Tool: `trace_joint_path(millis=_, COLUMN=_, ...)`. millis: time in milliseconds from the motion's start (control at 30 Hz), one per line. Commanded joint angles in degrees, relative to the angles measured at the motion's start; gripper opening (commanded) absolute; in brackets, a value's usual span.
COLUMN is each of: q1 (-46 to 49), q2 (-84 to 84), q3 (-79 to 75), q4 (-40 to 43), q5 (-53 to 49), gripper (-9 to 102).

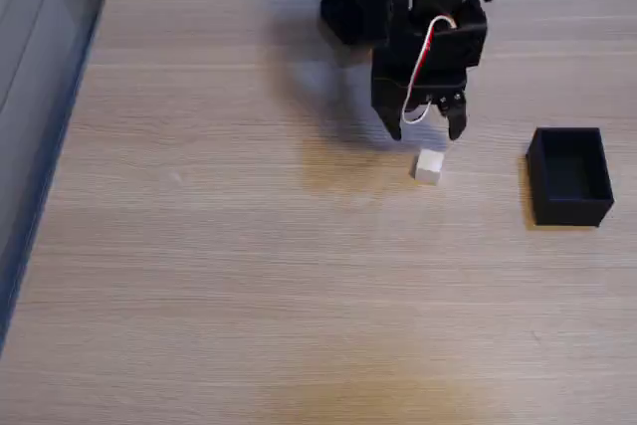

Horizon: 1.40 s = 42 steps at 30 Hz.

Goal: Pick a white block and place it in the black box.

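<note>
In the fixed view the black gripper hangs from the top of the frame with its two fingers pointing down toward the table, the tips spread apart with a clear gap of tabletop showing between them, and nothing held between them. A red and white wire loops down the front of the gripper body from the motor block above. Just below the fingertips, and slightly toward the right-hand finger, the white block sits on the wood; it looks to be apart from both tips, though the picture is soft enough that the height of the fingers above the table cannot be told for sure. The block lies flat on one face, turned a little so that its edges do not run square to the frame. Off to the right of the gripper, well apart from the block and a little lower in the picture than the fingertips, stands the black box, open side up, its inside dark. A soft shadow of the arm falls on the table to the left of the fingers and under them.
</note>
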Motion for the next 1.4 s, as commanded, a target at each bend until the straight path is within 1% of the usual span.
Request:
trace_joint_path(millis=0, q1=0.35, q2=-2.37, q3=-3.6, q4=-0.26, q5=0.62, gripper=29)
trace_joint_path(millis=467, q1=1.14, q2=-11.34, q3=-10.46, q4=1.67, q5=2.11, gripper=29)
trace_joint_path(millis=967, q1=0.26, q2=-16.35, q3=-14.06, q4=2.81, q5=3.52, gripper=28)
trace_joint_path(millis=1133, q1=-0.09, q2=-17.23, q3=-14.5, q4=3.16, q5=3.6, gripper=18)
trace_joint_path(millis=1233, q1=-0.79, q2=-17.4, q3=-14.5, q4=3.25, q5=5.36, gripper=8)
trace_joint_path(millis=1367, q1=-1.58, q2=-17.23, q3=-14.41, q4=3.6, q5=5.19, gripper=7)
